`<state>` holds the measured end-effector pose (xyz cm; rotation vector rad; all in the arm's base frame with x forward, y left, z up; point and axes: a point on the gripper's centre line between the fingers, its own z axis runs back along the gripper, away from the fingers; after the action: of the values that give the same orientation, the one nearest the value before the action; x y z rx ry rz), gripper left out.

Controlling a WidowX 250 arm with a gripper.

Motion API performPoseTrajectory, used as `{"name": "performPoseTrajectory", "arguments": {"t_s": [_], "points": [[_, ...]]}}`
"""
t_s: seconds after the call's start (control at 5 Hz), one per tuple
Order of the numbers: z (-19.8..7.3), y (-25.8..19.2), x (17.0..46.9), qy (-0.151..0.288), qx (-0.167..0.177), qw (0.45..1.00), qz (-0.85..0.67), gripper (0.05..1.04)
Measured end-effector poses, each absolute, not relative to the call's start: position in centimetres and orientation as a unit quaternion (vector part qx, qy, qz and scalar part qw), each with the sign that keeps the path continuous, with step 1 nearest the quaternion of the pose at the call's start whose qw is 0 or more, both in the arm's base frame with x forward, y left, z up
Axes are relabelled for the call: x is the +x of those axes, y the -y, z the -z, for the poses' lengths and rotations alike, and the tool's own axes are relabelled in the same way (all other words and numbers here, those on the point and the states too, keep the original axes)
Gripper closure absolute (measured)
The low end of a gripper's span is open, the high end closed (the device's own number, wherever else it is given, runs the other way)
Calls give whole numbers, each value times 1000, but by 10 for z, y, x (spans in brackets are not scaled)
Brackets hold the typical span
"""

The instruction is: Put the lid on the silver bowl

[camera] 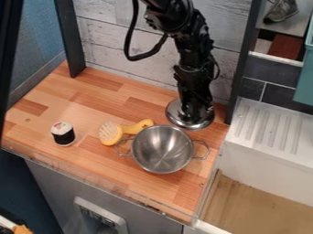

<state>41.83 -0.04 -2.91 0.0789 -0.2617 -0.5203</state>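
The black gripper (196,110) points down over the round silver lid (177,117), near the back right of the wooden counter. It covers the middle of the lid, and whether it touches the lid is hard to make out. Just in front of the lid stands the silver bowl (162,150), upright and uncovered, with a wire handle on either side. The bowl's inside is empty.
A yellow brush (112,133) lies against the bowl's left side, its handle angled toward the back. Farther left stands a small black-and-white toy sushi roll. A white ribbed drainboard (272,130) and sink border the counter on the right; a wall rises behind.
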Motion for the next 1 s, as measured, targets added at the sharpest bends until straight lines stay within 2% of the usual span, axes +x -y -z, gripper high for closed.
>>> {"name": "performPoseTrajectory", "arguments": {"t_s": [0.2, 0.4, 0.8, 1.0], "points": [[29, 2, 415, 120, 61, 957, 257, 802], [25, -2, 404, 112, 69, 961, 243, 802], [-29, -13, 397, 146, 93, 963, 205, 803], [-45, -16, 390, 160, 98, 963, 193, 803]]}}
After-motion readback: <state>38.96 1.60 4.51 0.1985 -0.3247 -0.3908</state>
